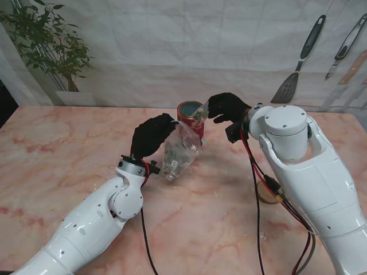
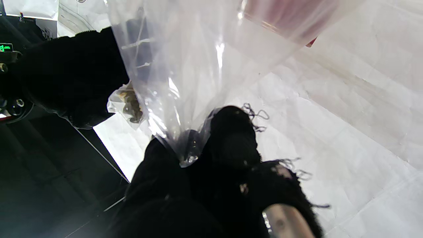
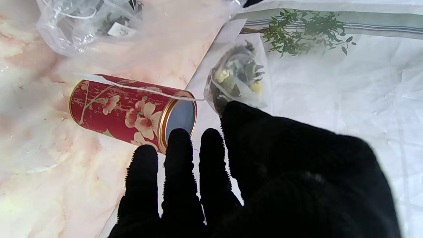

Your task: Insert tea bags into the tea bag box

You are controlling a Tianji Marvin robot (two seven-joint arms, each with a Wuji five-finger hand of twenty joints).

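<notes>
A red round tea tin with a flower print and gold rim stands open-topped at the table's far middle. My right hand, in a black glove, pinches a clear tea bag of dark leaves just above the tin's right rim; its string drapes across the tin. My left hand, also gloved, is shut on the gathered top of a clear plastic bag that hangs to the table just in front of the tin, with more tea bags inside.
A round tan lid lies on the marble table beside my right forearm. A potted plant stands at the far left corner. Kitchen tools hang on the back wall at right.
</notes>
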